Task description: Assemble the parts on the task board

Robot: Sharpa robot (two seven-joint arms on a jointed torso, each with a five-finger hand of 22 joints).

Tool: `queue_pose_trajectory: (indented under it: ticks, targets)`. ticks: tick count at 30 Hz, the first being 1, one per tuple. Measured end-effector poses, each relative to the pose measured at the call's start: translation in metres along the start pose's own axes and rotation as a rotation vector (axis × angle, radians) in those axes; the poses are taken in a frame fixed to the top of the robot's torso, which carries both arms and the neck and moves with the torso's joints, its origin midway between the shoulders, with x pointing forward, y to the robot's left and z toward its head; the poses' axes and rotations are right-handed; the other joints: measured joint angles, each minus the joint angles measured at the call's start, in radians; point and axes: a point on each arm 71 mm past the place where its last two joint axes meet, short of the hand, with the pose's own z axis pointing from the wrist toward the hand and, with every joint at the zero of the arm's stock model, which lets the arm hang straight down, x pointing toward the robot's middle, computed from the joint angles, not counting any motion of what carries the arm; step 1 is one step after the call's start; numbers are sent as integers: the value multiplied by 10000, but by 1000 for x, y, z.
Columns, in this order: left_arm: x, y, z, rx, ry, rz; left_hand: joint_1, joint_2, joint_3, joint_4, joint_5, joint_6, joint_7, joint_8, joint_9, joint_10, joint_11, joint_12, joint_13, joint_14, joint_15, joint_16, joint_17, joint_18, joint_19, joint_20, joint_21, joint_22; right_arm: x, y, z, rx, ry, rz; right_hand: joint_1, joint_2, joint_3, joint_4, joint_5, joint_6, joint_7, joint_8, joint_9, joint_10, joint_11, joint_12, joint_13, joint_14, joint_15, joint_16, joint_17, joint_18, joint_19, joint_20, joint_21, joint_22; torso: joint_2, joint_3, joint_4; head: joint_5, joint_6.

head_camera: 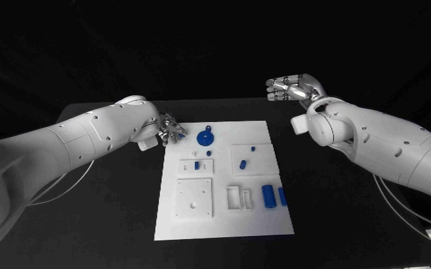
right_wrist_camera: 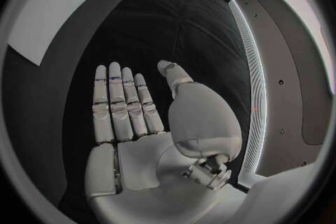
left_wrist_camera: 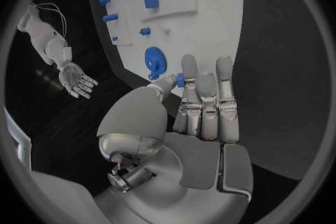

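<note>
Pinching a small blue peg (left_wrist_camera: pixel 180 79) in my left hand (left_wrist_camera: pixel 199 103) at the task board's (head_camera: pixel 269 225) far left corner beside the blue gear (head_camera: pixel 205 137), I needed it upright and steady, while my right hand (head_camera: pixel 294 87) hung spread and empty off the far right corner.

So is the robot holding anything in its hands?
Yes. The left hand pinches a small blue part between thumb and a finger, by its end, near the blue wheel. The right hand is flat and holds nothing.

a black table (head_camera: pixel 341 219) stands before a dark backdrop, with pale wall panels (right_wrist_camera: pixel 294 67) beside it.
</note>
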Motion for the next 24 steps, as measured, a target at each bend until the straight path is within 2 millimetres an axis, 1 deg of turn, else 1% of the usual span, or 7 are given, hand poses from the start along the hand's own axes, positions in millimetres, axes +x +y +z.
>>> queue_pose_trajectory:
  ticks: [7, 9, 13, 18, 20, 22, 24]
  targets:
    - [6, 0, -8, 267, 160, -131, -24, -2, -25, -56, -40, 324, 32, -541, 91, 245, -29, -228, -11, 126, -53, -41, 82, 1, 4, -4, 54, -1, -2, -2, -1, 45, -36, -12, 0, 0, 0, 0, 54, 0, 0, 0, 0, 0, 0, 0, 0, 0, 0, 0, 0, 1, 0, 0, 0, 0, -47, -6, 40, 10, -59]
    - [9, 0, -11, 336, 197, -143, -51, -25, -55, -86, -40, 464, 29, -739, 67, 334, -48, -304, -23, 173, -64, -45, 114, 0, 55, -54, 54, -1, -3, -3, -1, 67, -45, -13, 0, 0, 0, 0, 58, 0, 0, 0, 0, 0, 0, 0, 0, 0, 0, 0, 1, 1, 0, 0, 0, 0, -64, -12, 57, 12, -81]
    - [13, 0, -17, 464, 279, -138, -46, -84, -44, -205, -118, 717, 38, -1174, -23, 471, -68, -424, -29, 231, -90, -84, 198, 0, 55, -55, 94, -2, -4, -5, -2, 121, -59, -10, 0, 0, -2, 2, 59, 0, 0, 0, 0, 0, 0, 0, 0, 0, 0, 0, 1, 1, 0, 0, 0, 0, -105, -25, 83, 35, -132]
    - [20, 0, -24, 573, 383, -107, 70, -199, -115, -300, -113, 921, 60, -1396, -61, 657, -105, -491, -23, 380, -88, -121, 299, 0, 94, -93, 133, -2, -4, -8, -4, 198, -68, 7, 0, 0, -43, 42, 59, 0, 0, 0, 0, 0, 0, 0, 0, 0, 0, 0, 1, 1, 0, 0, 0, 0, -148, -30, 103, 68, -180]
    - [23, 0, -28, 619, 418, -71, 126, -255, -145, -330, 83, 1032, 71, -1429, -63, 809, -91, -550, -26, 455, -125, -122, 361, 1, 183, -108, 174, -2, -5, -10, -4, 239, -75, 13, 0, 0, -43, 42, 59, 0, 0, 0, 0, 0, 0, 0, 0, 0, 0, 0, 1, 1, 0, 0, 0, 0, -163, -31, 108, 73, -198]
    - [26, 1, -30, 647, 436, -11, 96, -305, -156, -341, 253, 1210, 77, -1663, 5, 934, -111, -747, -37, 631, -150, -248, 492, 1, 237, -161, 211, -3, -5, -12, -5, 276, -78, 21, 0, 0, -43, 42, 58, 0, 0, 0, 0, 0, 0, 0, 0, 0, 0, 0, 2, 0, 0, 0, 0, 0, -174, -37, 109, 82, -221]
    - [30, 1, -33, 674, 449, 89, 58, -343, -156, -342, 274, 1325, 103, -1895, 182, 985, -127, -899, 24, 736, -167, -356, 672, 0, 291, -138, 251, -3, -4, -14, -6, 320, -78, 31, 0, 0, -43, 42, 58, 0, 0, 0, 0, 0, 0, 0, 0, 0, 0, 0, 2, 1, 0, 0, 0, 0, -179, -42, 109, 98, -234]
